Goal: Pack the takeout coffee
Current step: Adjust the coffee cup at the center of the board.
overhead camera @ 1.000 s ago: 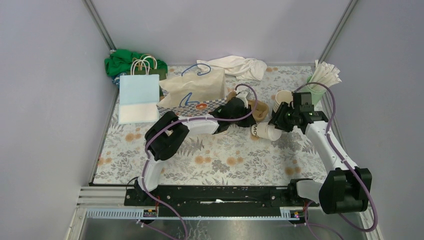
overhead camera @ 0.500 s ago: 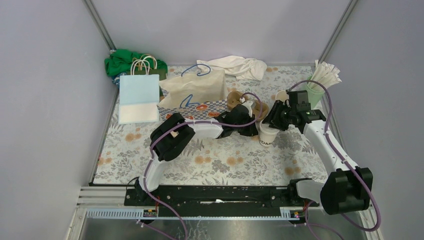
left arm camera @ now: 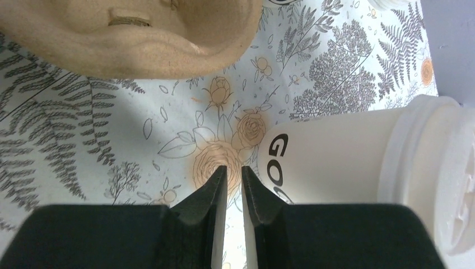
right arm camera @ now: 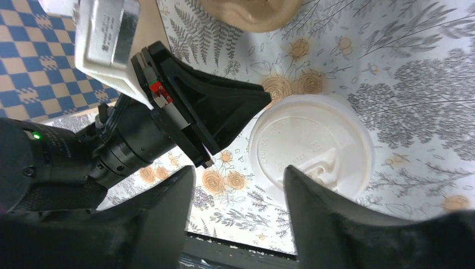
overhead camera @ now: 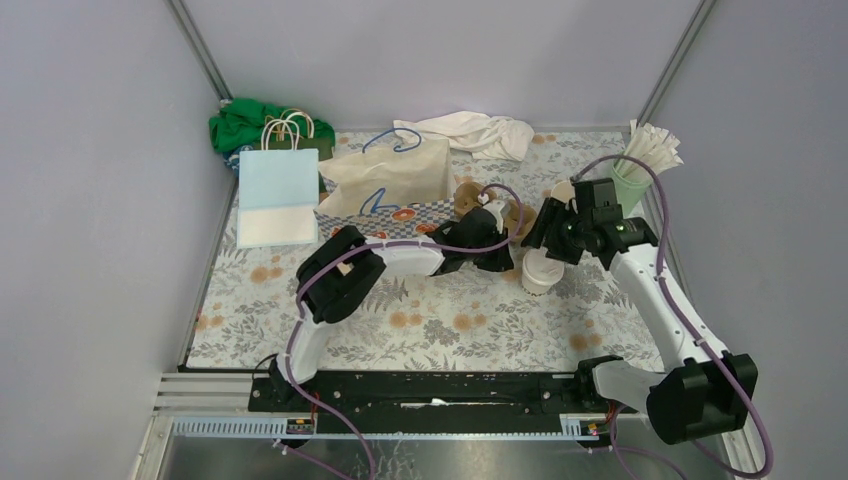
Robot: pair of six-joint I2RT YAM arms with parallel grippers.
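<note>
Standing upright, lidded cup [overhead camera: 541, 272] sat just below your R gripper [right arm camera: 238, 207], spread & empty; L gripper [left arm camera: 234, 185], nearly pinched together on nothing, pointed beside cup's wall.

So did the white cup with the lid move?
Yes. The lidded coffee cup was lying on its side; now it stands upright, lid up, in about the same spot, in front and left of the mint-green straw tumbler.
</note>
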